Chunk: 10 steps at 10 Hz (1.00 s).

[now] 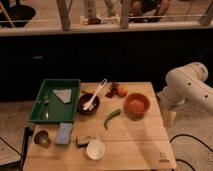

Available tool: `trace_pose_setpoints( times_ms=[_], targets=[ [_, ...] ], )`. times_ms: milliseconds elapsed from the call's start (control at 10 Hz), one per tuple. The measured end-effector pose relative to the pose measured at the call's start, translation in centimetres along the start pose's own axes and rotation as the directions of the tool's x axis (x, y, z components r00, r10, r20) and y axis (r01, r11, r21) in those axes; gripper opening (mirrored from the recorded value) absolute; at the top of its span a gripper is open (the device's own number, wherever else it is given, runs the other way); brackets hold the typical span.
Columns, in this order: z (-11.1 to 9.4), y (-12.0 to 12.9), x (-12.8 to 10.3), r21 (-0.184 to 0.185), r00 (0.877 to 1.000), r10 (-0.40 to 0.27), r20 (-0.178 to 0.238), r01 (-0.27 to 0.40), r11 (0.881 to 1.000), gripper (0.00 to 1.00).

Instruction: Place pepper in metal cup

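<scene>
The green pepper point(112, 118) lies flat on the wooden table point(135, 142), just left of the orange bowl point(136, 104). The metal cup point(42, 138) stands upright at the table's front left corner, next to a blue sponge point(64, 133). My white arm point(187, 85) comes in from the right. My gripper point(169, 116) hangs at the table's right edge, beyond the orange bowl, well apart from the pepper and far from the metal cup.
A green tray point(37, 119) holding small items sits at the back left. A dark brown bowl point(88, 105) with a white spoon point(96, 93) stands mid-table. Small red and orange fruits point(116, 90) lie behind. A white cup point(95, 149) and a small brown block point(85, 140) stand at the front.
</scene>
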<state>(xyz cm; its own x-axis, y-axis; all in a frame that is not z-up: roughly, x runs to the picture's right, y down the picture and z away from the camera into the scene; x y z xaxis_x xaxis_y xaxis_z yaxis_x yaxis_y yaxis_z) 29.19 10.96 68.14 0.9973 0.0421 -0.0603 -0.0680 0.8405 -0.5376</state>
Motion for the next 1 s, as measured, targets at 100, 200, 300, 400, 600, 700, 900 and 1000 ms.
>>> trace_pose_setpoints(
  times_ms=[100, 200, 300, 400, 600, 700, 900, 1000],
  targets=[
    [0.0, 0.0, 0.0, 0.0, 1.0, 0.0, 0.0, 0.0, 1.0, 0.91],
    [0.0, 0.0, 0.0, 0.0, 1.0, 0.0, 0.0, 0.0, 1.0, 0.91],
    [0.0, 0.0, 0.0, 0.0, 1.0, 0.0, 0.0, 0.0, 1.0, 0.91],
    [0.0, 0.0, 0.0, 0.0, 1.0, 0.0, 0.0, 0.0, 1.0, 0.9],
    [0.6, 0.1, -0.3, 0.0, 0.999, -0.026, -0.021, 0.026, 1.0, 0.81],
    [1.4, 0.1, -1.4, -0.002, 0.998, -0.057, -0.029, 0.057, 0.998, 0.8],
    [2.6, 0.2, -2.3, -0.005, 0.994, -0.096, -0.05, 0.096, 0.995, 0.8],
    [2.7, 0.1, -2.4, -0.005, 0.993, -0.108, -0.056, 0.108, 0.994, 0.8]
  ],
)
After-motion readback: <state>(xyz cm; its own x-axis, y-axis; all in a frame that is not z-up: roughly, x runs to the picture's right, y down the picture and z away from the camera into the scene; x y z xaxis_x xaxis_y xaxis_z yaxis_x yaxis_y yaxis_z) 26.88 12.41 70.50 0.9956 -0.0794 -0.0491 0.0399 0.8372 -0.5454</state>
